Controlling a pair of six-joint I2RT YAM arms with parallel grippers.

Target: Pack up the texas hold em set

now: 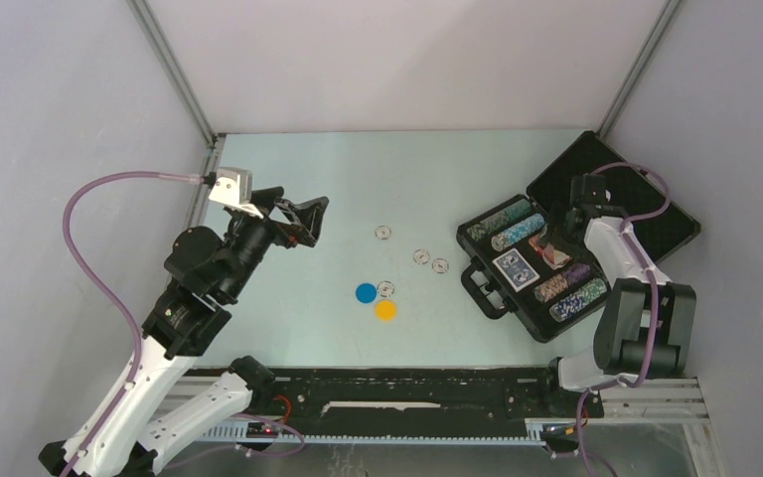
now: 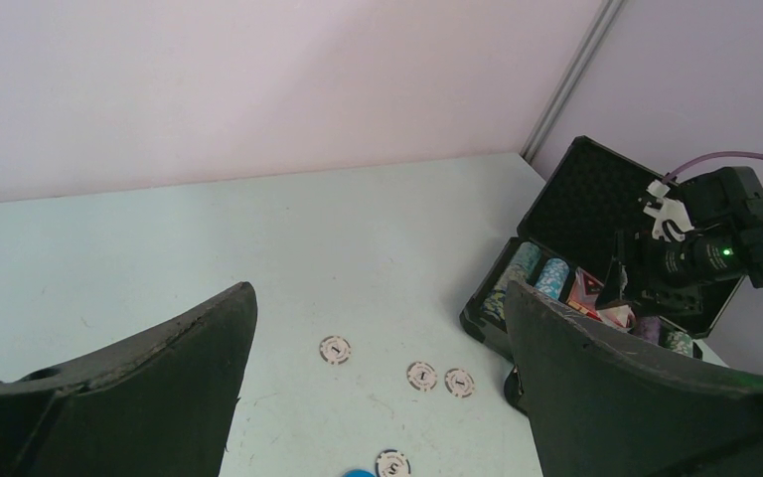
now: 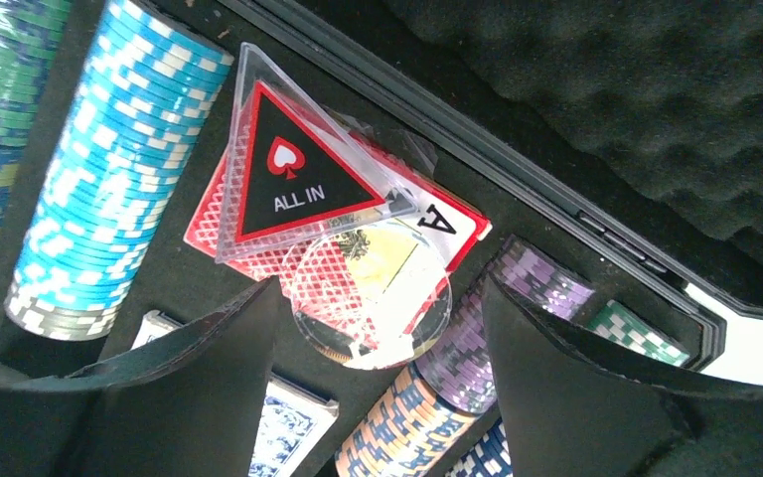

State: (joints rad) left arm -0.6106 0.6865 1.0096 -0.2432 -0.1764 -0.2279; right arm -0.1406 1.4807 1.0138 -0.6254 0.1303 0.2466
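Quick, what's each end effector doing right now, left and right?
Left end effector: open, empty.
Right end effector: open above the clear disc lying in the case, not gripping it.

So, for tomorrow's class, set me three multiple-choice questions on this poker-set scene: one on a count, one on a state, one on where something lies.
1. How many small white discs lie loose on the table?
A. One. B. Four. C. Nine.

2. How is the left hand?
A. Open and empty. B. Shut on a white disc. C. Shut, holding nothing.

3. Where does the ALL IN marker lie?
A. On the table. B. In the left hand. C. In the open case, on red-backed cards.

Answers:
1 B, the top view shows four of them near the middle.
2 A, its fingers stand wide apart above the table with nothing between them.
3 C, the right wrist view shows it lying on the cards beside the chip rows.
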